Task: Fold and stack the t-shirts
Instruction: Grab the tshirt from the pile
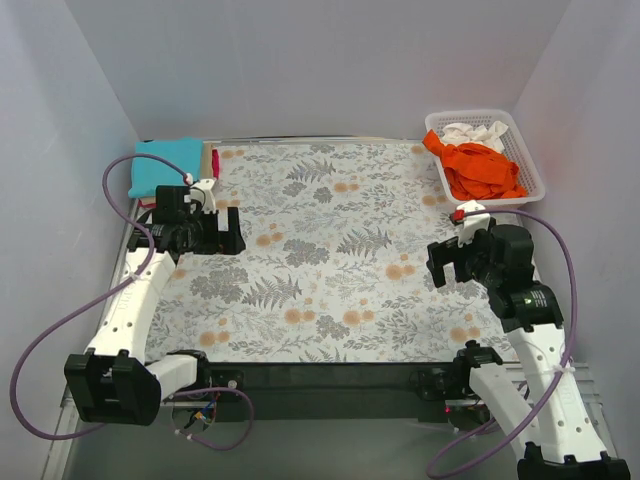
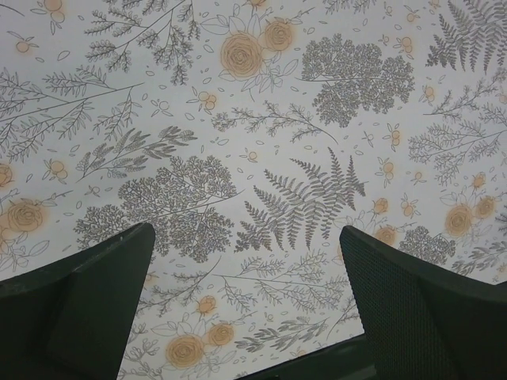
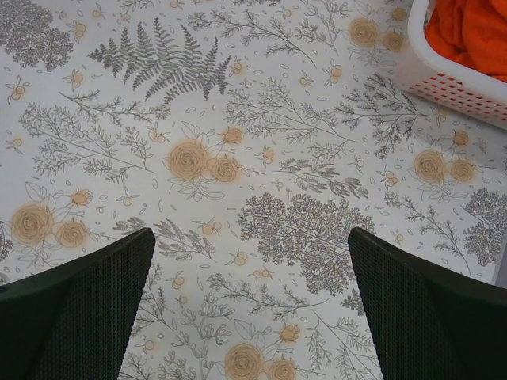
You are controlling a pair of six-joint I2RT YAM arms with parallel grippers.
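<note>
Orange is what caught my eye: the orange t-shirt [image 1: 480, 170] was bunched up in the white basket [image 1: 532, 170], beyond the right gripper [image 1: 450, 265] and a bit to its outer side. The white t-shirt [image 1: 475, 133] was crumpled behind it at the basket's far end. Both looked wrinkled and totally unfolded, sleeves lost somewhere in the heap.

Just beyond the left gripper [image 1: 225, 232], on its outer side, the teal t-shirt [image 1: 165, 165] sat as a neat flat rectangle. A sliver of the crimson t-shirt [image 1: 214, 160] poked out along its edge. I'd guess it was underneath, but I couldn't really tell.

Both grippers hung over the floral cloth [image 1: 320, 250] with fingers spread wide and nothing between them. Each wrist cam showed the pattern below, the right one also a corner of the basket with the orange shirt.

My read: it was between shirts, about halfway through, with two apparently stacked and two to go. The next move probably called for the right arm to reach forward into the basket and pinch the orange one near the top of the pile. It'd need to lift high enough to clear the rim, then drop the shirt on the open cloth for spreading. Soft fabric like that could snag on the lattice or drag the white one along.
</note>
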